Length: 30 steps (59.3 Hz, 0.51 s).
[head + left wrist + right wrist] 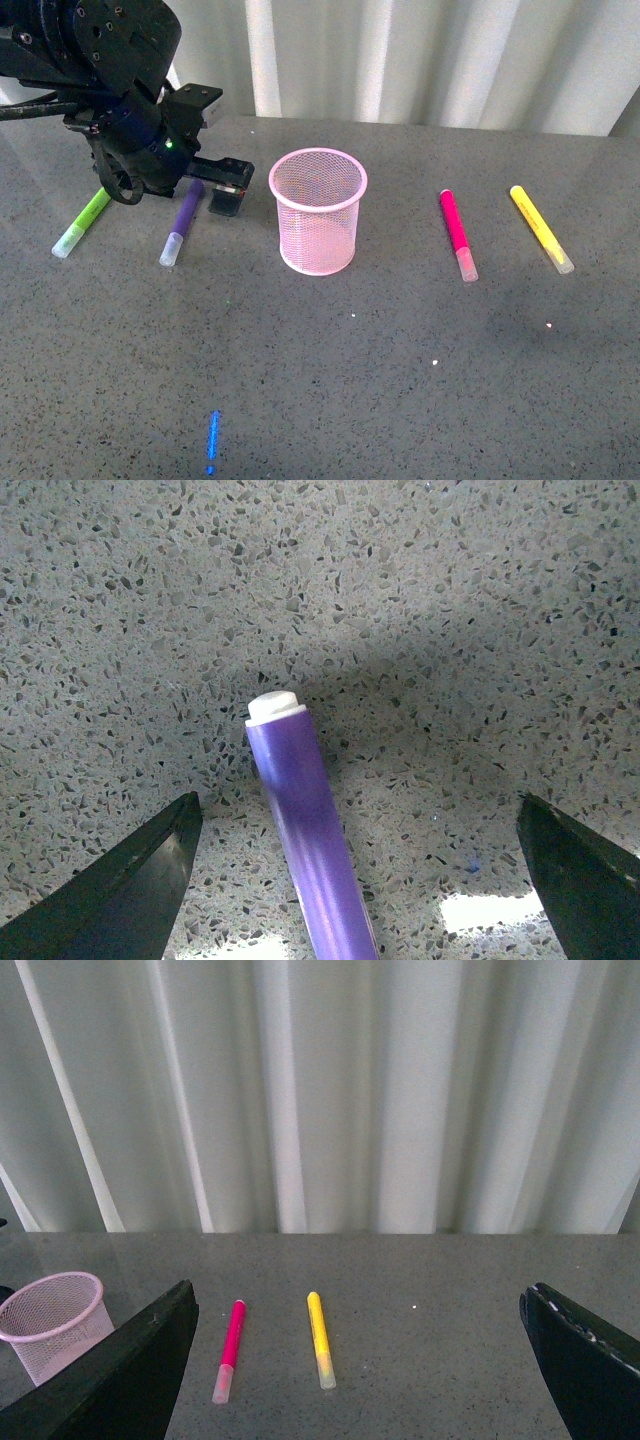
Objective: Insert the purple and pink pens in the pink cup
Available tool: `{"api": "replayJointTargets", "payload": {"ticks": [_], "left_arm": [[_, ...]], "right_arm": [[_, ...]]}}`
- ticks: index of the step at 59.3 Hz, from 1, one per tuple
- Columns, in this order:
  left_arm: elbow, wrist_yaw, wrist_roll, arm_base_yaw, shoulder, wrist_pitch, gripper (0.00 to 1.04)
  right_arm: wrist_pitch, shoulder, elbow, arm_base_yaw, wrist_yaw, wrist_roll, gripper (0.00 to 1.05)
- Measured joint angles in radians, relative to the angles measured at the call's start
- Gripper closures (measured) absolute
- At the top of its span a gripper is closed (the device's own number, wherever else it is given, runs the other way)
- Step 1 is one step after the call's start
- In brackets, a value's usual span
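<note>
The pink cup [318,210] stands upright mid-table. The purple pen [182,225] lies left of it, clear cap toward the front. My left gripper [215,185] is open, low over the pen's far end. In the left wrist view the purple pen [300,800] lies on the table between the spread fingers of the left gripper [355,815], nearer one finger, untouched. The pink pen [458,233] lies right of the cup. My right gripper [358,1300] is open and empty, out of the front view; its view shows the pink pen [231,1345] and the cup [55,1325].
A lime-green marker [82,222] lies left of the purple pen. A yellow marker [541,228] lies right of the pink pen and also shows in the right wrist view [318,1335]. A blue light streak [213,440] marks the grey speckled table [400,380]. White curtains hang behind.
</note>
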Motion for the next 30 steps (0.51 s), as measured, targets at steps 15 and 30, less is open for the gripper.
{"api": "replayJointTargets", "payload": {"ticks": [15, 30], "left_arm": [[0.010, -0.003, -0.013, -0.016, 0.007, -0.008, 0.31], [-0.031, -0.025, -0.041, -0.043, -0.007, 0.012, 0.74]], "right_arm": [[0.000, 0.000, 0.000, 0.000, 0.000, 0.000, 0.07], [0.000, 0.000, 0.000, 0.000, 0.000, 0.000, 0.07]]}}
